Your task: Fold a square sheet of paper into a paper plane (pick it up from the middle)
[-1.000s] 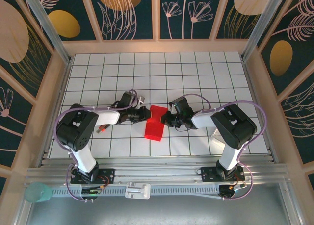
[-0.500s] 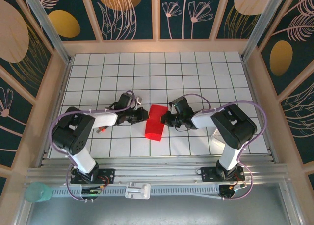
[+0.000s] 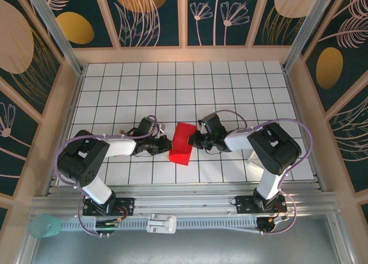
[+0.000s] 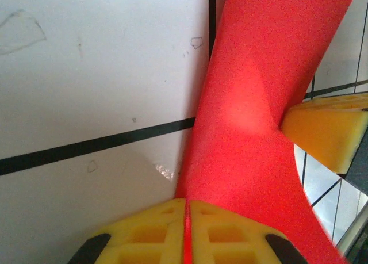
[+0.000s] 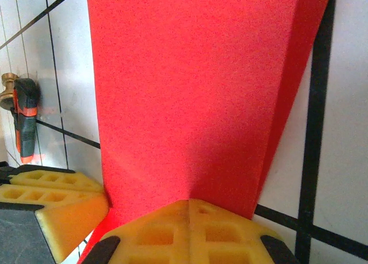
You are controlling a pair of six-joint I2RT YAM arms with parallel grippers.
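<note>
The square sheet of paper [image 3: 180, 143] is bright red and folded into a narrow creased strip about two tiles long, lying mid-table; a paper plane is out of view. My left gripper [image 3: 167, 144] is nearly shut on its left edge, and a thin red sliver shows between the yellow fingertips [image 4: 224, 229]. My right gripper [image 3: 192, 140] is shut on the opposite edge. In the left wrist view the paper [image 4: 247, 132] rises off the tiles and bends toward the right gripper's yellow finger [image 4: 328, 132]. In the right wrist view the paper [image 5: 190, 91] spreads out from my right gripper [image 5: 190, 218].
White gridded tabletop [image 3: 230, 85] inside wooden walls [image 3: 184, 54]. An aluminium rail [image 3: 184, 203] runs along the near edge, with a teal cup [image 3: 43, 225] at its left end. A small white piece [image 3: 253, 160] lies beside the right arm.
My left gripper has slid a little toward the near edge with the paper's left edge in it, and its arm has swung left. The strip looks about as wide as before. The right arm has not moved.
</note>
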